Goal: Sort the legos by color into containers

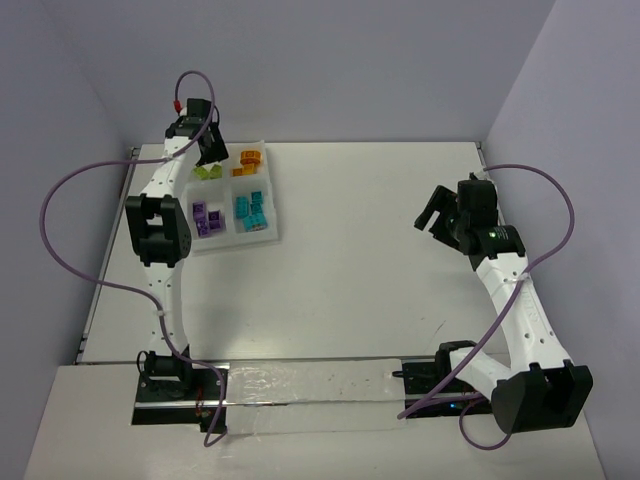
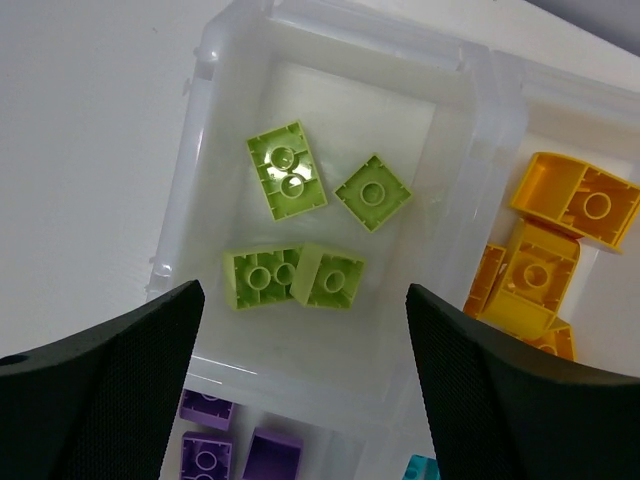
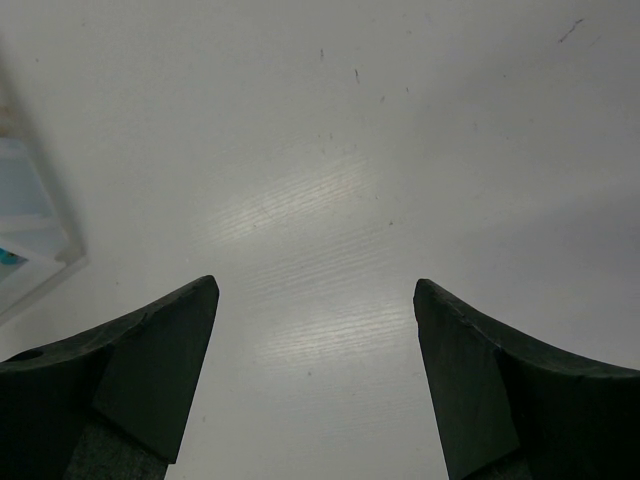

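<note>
Left fingers (image 2: pixel 110 390), black and mesh-textured, stand spread wide with nothing between them, hovering over the shallow white translucent plastic tray (image 2: pixel 190 130) at the upper left of the top view. Directly beneath them, in the tray's upper-left compartment, lie four small lime green plastic bricks (image 2: pixel 287 180), two of them touching and the other two just apart. Orange-yellow bricks (image 2: pixel 560 250) are heaped in the compartment to the right, purple bricks (image 2: pixel 210 440) sit in the one below, and teal bricks (image 1: pixel 250 208) fill the lower-right compartment. Each colour appears to have its own compartment, and no brick shows loose on the white worktop (image 1: pixel 380 260), so the sorting looks complete or very nearly so. Right fingers (image 3: pixel 130 380), also spread and holding nothing, hang over bare worktop at the right of the top view, well apart from the tray. Judging by their look, the bricks are light, rigid and unlikely to break, but their glossy walls could slip. A hold across two flat opposite sides should serve better than one on the studded top. Bricks resting against a neighbour or near a compartment wall would leave little room for a finger.
</note>
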Available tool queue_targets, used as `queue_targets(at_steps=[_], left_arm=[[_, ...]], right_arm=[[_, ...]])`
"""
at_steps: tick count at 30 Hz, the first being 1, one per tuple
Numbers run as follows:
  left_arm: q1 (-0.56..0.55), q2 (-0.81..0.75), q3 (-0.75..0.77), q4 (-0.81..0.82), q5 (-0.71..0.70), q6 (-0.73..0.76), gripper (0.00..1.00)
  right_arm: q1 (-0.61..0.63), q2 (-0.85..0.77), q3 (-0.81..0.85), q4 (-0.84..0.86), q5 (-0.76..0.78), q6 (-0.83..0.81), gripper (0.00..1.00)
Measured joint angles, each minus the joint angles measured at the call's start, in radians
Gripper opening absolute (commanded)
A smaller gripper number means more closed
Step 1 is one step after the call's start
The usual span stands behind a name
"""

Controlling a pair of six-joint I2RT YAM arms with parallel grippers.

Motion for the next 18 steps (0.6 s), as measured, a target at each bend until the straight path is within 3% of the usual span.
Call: queue_targets(at_steps=[6,14,18], left_arm=[[-0.013,-0.116,-0.093,0.009,0.009,-0.009,0.89],[-0.137,-0.69,-0.465,0.16,0.149,-0.008,0.91],[-0.169,-0.934,-0.58,0.226,0.24,-0.011,0.93]], right_arm=[[0.0,0.001,0.0,0.001,0.013,-0.004,0.94],[0.0,-0.017,0.0,0.002,0.051,-0.006,0.96],[0.0,-0.019,0.0,0.001,0.064,-0.006,0.95]])
